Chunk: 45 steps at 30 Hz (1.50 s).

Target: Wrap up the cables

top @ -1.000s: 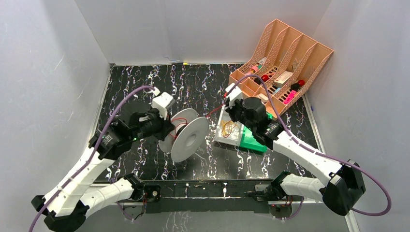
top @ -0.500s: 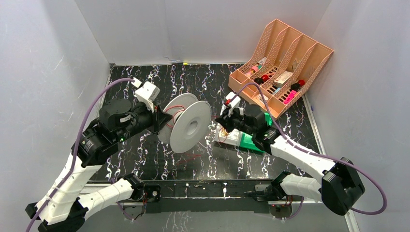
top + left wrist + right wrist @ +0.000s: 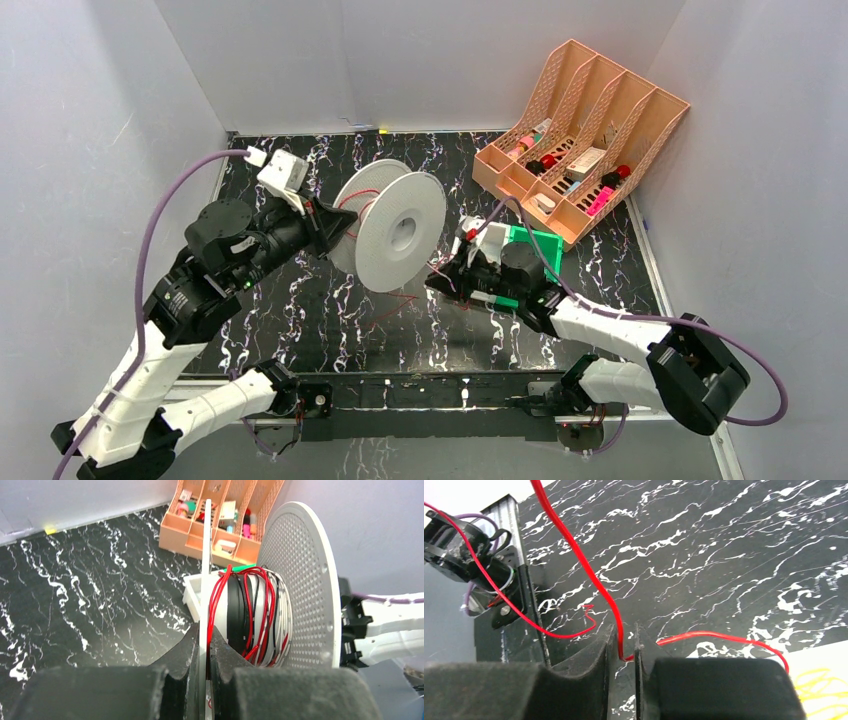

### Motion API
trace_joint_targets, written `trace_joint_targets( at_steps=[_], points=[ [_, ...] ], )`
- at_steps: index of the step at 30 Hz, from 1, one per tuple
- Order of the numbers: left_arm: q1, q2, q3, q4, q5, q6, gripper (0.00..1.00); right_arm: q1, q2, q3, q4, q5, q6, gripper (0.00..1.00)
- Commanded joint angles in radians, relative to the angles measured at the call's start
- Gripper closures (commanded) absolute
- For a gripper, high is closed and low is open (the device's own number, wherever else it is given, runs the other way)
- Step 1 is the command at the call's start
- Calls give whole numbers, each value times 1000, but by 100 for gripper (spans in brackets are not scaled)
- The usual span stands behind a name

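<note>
Firstly, cables (image 3: 250, 615): red, wound on spool (image 3: 400, 235) core, one strand hanging to table (image 3: 300, 320).
Left gripper (image 3: 204, 640): clamped shut on spool flange, arm raised, spool held aloft.
Right gripper (image 3: 625, 640): stretched low over table, jaws barely parted around strand.
Right wrist view only: strand threaded between fingers (image 3: 589, 675).

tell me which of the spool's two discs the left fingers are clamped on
The near disc, seen edge-on in the left wrist view; the wound red cables separate it from the dotted disc, which nothing grips.

Overhead and wrist views share table (image 3: 300, 330)
</note>
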Motion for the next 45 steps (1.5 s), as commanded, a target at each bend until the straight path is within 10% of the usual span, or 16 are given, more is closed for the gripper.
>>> trace_joint_targets(
  at_steps=[1, 21, 45],
  points=[
    [-4, -14, 81, 183, 37, -35, 100, 18, -1, -26, 163, -18, 82, 73],
    [-4, -16, 111, 202, 57, -19, 100, 20, -301, -116, -62, 252, 38, 42],
    [-4, -3, 140, 173, 61, -22, 100, 19, -28, -101, 2, 174, 20, 38]
  ],
)
